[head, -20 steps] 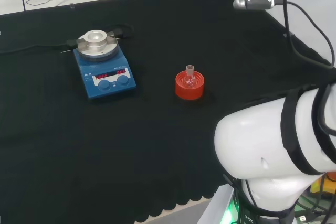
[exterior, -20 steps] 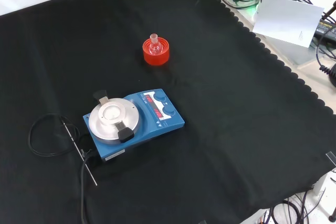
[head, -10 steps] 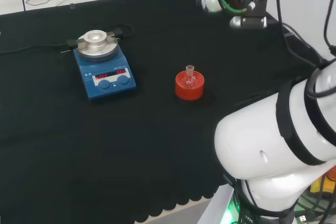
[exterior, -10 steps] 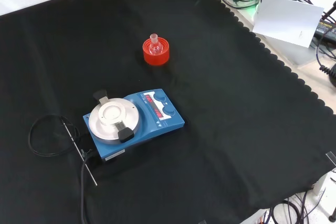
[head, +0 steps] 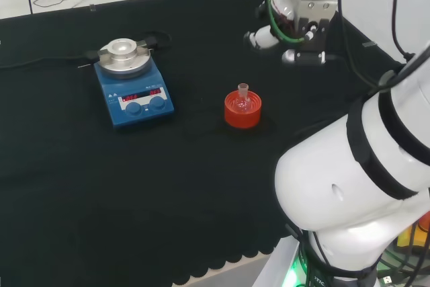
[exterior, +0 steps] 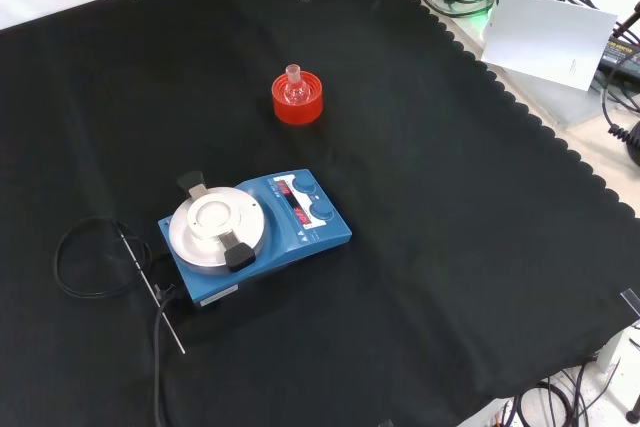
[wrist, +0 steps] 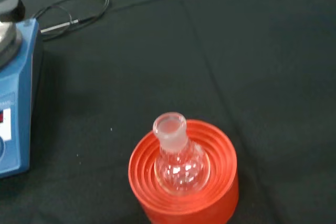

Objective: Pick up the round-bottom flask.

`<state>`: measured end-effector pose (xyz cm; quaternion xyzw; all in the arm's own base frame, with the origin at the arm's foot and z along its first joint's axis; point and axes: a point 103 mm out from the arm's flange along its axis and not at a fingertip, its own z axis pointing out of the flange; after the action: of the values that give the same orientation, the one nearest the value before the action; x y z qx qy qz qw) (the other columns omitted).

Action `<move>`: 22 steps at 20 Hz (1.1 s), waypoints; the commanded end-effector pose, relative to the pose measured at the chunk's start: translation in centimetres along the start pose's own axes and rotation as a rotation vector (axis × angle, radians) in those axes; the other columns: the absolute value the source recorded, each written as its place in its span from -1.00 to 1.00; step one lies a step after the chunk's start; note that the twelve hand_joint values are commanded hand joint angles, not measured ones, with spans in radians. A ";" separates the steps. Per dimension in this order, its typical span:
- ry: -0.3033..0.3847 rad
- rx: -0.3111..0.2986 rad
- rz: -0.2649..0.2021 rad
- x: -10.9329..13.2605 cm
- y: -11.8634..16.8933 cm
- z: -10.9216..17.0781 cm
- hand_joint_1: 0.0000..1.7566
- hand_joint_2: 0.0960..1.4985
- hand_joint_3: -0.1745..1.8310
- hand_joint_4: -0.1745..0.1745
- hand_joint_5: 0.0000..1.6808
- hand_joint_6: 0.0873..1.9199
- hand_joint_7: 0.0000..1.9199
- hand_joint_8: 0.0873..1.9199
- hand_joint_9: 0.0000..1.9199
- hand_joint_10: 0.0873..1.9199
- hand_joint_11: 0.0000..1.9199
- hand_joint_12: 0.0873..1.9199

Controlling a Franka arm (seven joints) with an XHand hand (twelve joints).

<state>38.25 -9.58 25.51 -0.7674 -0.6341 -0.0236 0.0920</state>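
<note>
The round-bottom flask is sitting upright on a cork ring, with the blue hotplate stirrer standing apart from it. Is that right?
Not quite: the stand under the round-bottom flask is a red ribbed ring, not cork, as the wrist view shows. The flask does sit upright, and the blue hotplate stirrer stands apart from it.

No text or label can be read.

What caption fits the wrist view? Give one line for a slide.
Small clear round-bottom flask seated upright in its red ribbed stand on black cloth, blue hotplate beside it.
</note>
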 end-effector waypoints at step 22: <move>0.029 0.044 0.019 1.8 2.4 13.1 -0.01 -0.22 -0.21 -0.27 -0.17 -0.44 -0.57 -0.37 -0.40 -0.42 -0.76 0.39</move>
<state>39.34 -7.75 15.30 -0.7699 -0.6263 -0.0079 0.1222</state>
